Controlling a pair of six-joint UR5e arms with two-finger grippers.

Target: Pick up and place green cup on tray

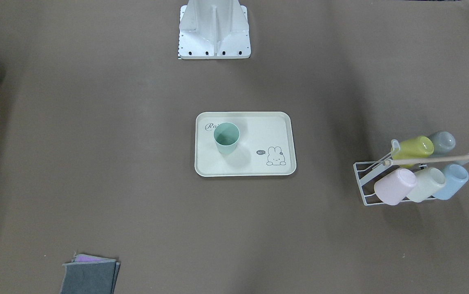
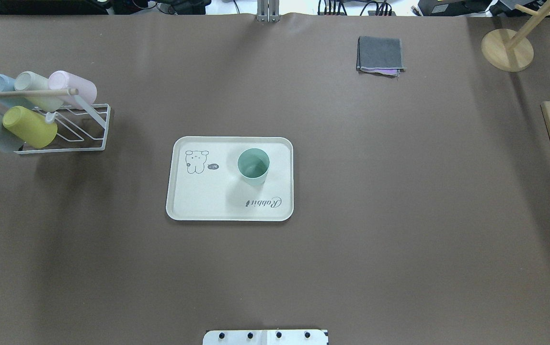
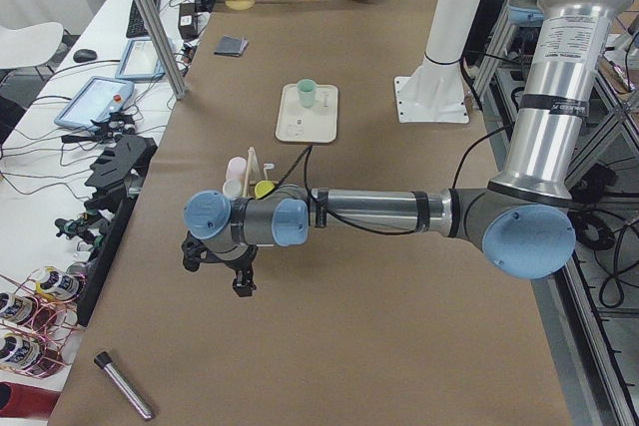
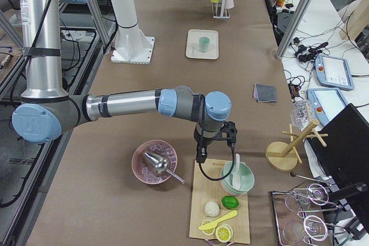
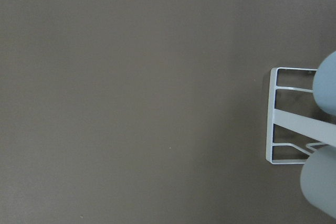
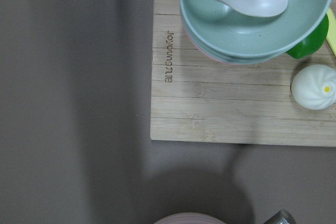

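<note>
The green cup [image 1: 226, 138] stands upright on the cream tray [image 1: 259, 167], near its "Rabbit" script end. Both also show in the overhead view, the cup [image 2: 253, 166] on the tray [image 2: 198, 191]. No gripper is near them. My left gripper [image 3: 238, 276] hangs over the table's end beyond the cup rack. My right gripper [image 4: 216, 152] hangs over the wooden board at the other end. Both show only in the side views, and both are open.
A white wire rack [image 5: 299, 124] holds several cups, among them a yellow-green cup [image 1: 412, 148] and a cream cup [image 1: 426, 184]. A folded grey cloth [image 1: 89, 275] lies on the table. The wooden board [image 6: 210, 108] carries stacked bowls [image 6: 252, 19]. A pink bowl [image 4: 153, 162] sits beside it.
</note>
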